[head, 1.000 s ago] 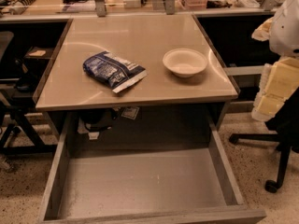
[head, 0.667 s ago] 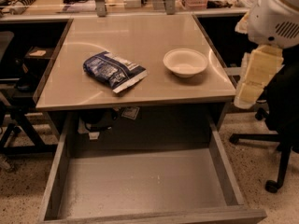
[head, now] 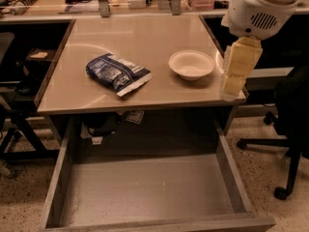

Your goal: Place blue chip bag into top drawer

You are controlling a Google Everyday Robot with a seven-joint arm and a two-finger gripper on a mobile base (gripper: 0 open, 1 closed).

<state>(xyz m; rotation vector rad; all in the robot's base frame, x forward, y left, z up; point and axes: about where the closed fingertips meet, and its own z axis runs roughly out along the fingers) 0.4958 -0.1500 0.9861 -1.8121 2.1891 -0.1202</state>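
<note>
One light, crinkly blue chip bag (head: 117, 73) left of the bowl (head: 191, 64): I'd pinch its middle; gripper (head: 231, 88) right of bowl, fully open.

Blue chip bag (head: 117, 73) is showing dark-blue foil with white print and a silvery edge, bowl (head: 191, 64) is reading plain white on the beige tabletop (head: 140, 37), top drawer (head: 149, 190) is showing flat grey throughout, and the cream gripper (head: 231, 88) is hanging at the table's right edge under a white arm housing (head: 258, 8).
</note>
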